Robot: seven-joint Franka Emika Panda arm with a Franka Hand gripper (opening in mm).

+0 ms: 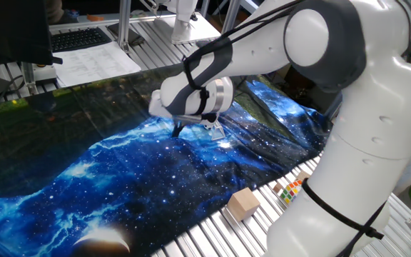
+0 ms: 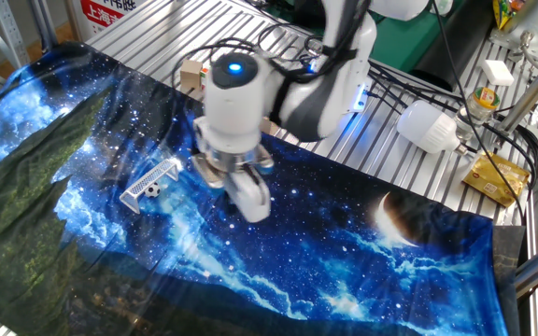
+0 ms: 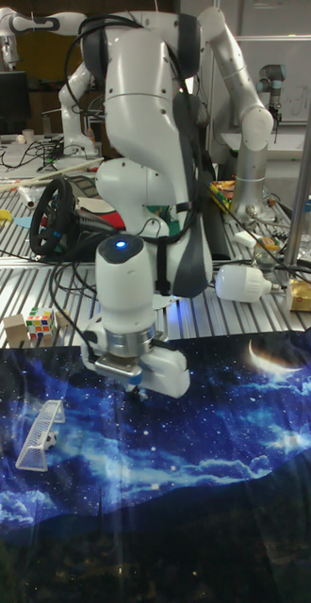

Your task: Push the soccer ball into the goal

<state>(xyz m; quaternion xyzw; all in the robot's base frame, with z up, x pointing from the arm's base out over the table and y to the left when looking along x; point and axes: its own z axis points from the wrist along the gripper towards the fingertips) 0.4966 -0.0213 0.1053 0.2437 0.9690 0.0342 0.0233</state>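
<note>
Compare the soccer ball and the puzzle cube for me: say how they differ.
The soccer ball is round, white with black patches; the puzzle cube is boxy and multicoloured. The ball sits on the galaxy cloth inside the goal; the cube sits off the cloth, beside the wooden block. Both are small.
</note>
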